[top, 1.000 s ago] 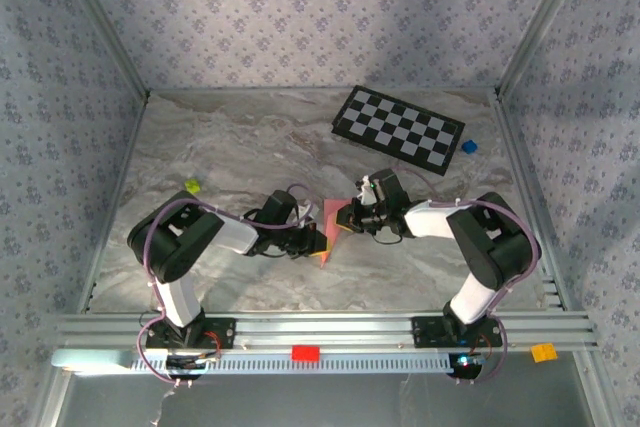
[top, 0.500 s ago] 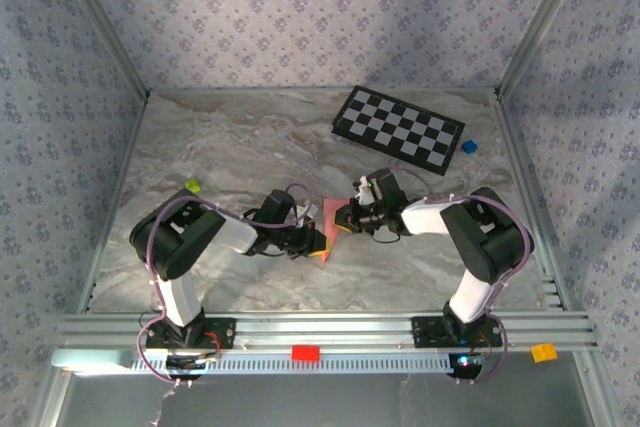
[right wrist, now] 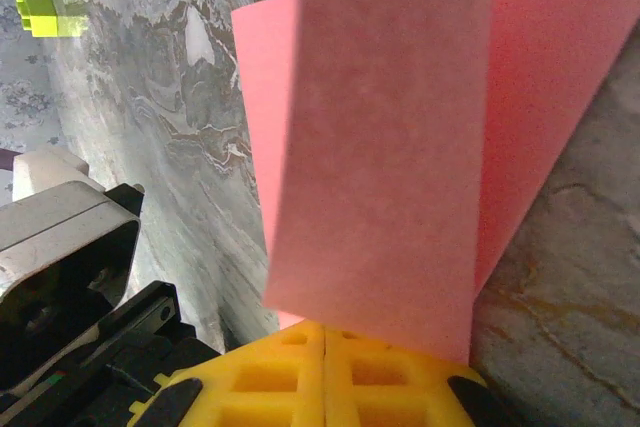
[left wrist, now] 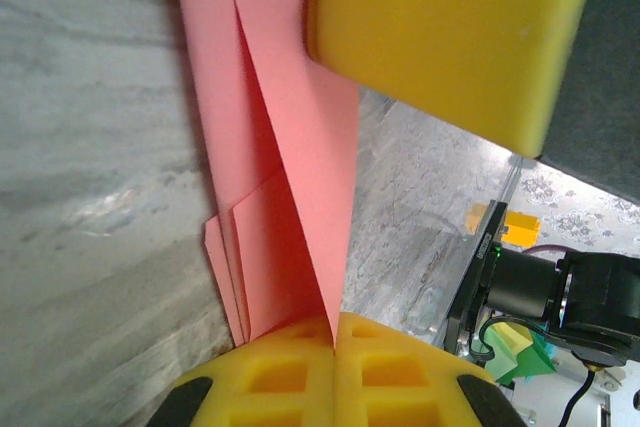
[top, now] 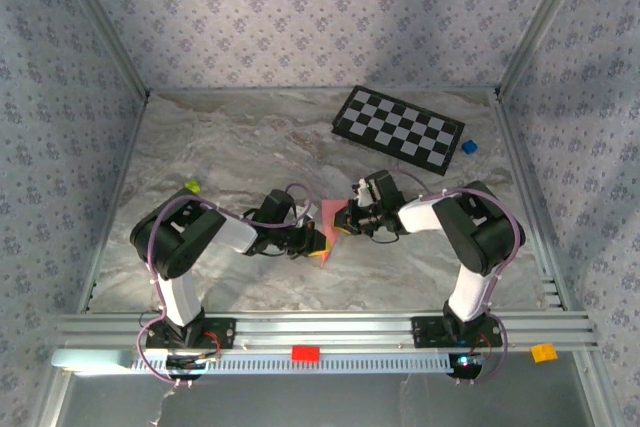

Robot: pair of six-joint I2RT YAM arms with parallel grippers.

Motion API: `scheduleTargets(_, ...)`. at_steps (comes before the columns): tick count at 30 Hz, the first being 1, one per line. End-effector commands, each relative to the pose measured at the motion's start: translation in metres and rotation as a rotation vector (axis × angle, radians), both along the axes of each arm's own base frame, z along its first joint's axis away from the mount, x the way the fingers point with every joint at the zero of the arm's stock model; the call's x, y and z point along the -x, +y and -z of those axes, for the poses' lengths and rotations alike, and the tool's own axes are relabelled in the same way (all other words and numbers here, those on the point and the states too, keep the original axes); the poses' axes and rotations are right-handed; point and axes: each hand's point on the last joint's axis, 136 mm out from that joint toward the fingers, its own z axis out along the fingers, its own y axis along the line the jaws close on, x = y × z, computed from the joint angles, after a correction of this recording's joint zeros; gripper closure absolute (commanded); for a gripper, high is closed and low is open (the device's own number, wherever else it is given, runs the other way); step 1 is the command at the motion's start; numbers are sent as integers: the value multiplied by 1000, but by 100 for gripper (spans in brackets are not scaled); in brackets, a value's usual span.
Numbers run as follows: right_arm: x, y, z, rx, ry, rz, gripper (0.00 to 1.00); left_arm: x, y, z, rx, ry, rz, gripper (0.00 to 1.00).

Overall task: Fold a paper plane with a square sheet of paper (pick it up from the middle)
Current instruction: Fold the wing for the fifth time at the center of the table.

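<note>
The pink-red square sheet of paper [top: 328, 228], folded into several layers with a crease, stands on edge in the middle of the table between both arms. My left gripper [top: 317, 240] is shut on its near end. In the left wrist view the paper [left wrist: 290, 187] runs up from my shut left gripper [left wrist: 335, 332] to a yellow finger of the right gripper [left wrist: 450, 27]. My right gripper [top: 346, 219] is shut on the far end of the paper. In the right wrist view a flap of the paper [right wrist: 390, 147] rises from my shut right gripper [right wrist: 325, 332].
A black-and-white checkerboard [top: 398, 129] lies at the back right with a small blue block [top: 468, 147] beside it. A yellow-green block [top: 192, 186] sits at the left. A red block [top: 305, 353] and an orange block [top: 543, 352] rest on the front rail.
The right arm's elbow has swung left and towards the back. Both grippers stay shut on the paper, which has barely moved.
</note>
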Motion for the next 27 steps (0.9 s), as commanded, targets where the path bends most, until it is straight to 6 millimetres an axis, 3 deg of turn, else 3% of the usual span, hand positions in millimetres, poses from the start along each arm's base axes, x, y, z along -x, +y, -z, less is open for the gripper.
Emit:
scheduleTargets(1,3,-10,24,68,54,32,93,10,23,34,-122,67,-29,91)
scheduleTargets(10,4,-15,29,96,72,45,93,22,19,21,-111,41,36,88)
scheduleTargets(17,5,-16,35,112,88,48,93,26,18,17,-99,37,57,99)
scheduleTargets(21,6,-18,38,122,95,51,93,30,19,18,-108,45,67,89)
scheduleTargets(23,6,-18,38,125,94,52,93,33,20,16,-108,43,75,89)
scheduleTargets(27,7,-19,39,130,97,53,93,38,19,12,-112,32,96,96)
